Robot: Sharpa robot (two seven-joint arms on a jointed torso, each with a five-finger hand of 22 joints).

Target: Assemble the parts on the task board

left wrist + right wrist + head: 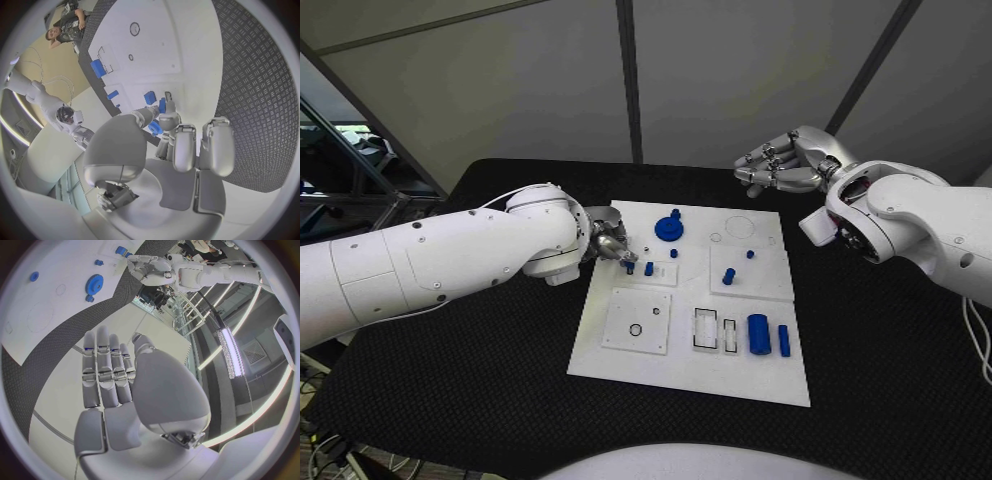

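Seating now: the left hand (606, 243) looks to be setting a small blue part (630, 267) into the narrow rectangular plate near the board's left edge, as far as I can judge.
Left hand: reaching in over the left edge of the white task board (678, 375); in the left wrist view its fingertips (167, 107) are closed on a small blue piece (162, 105) above the board, other fingers curled beside it.
Right hand: the right hand (783, 162) hangs above the table beyond the board's far right corner, fingers loosely bent and apart, holding nothing; the right wrist view shows its palm bare.
Board: lies in the middle of the black table (877, 360).
Gear: a blue gear (671, 229) sits toward the board's far edge, near the middle.
Pegs: short blue pegs (728, 275) stand in the middle rows.
Near right: a blue cylinder (757, 333) and a thinner blue bar (783, 340) lie beside two rectangular slots (717, 330).
Near left: a square plate with a ring (636, 329).
Progress: several parts stand in place, the near-right pieces still loose, so I would guess about midway.
Next move calls for: pressing the pinched part straight down until it seats, then letting go without tipping the neighbouring peg (649, 268) just beside it.
Risk: fingers crowd the pegs; a sideways nudge could knock one.
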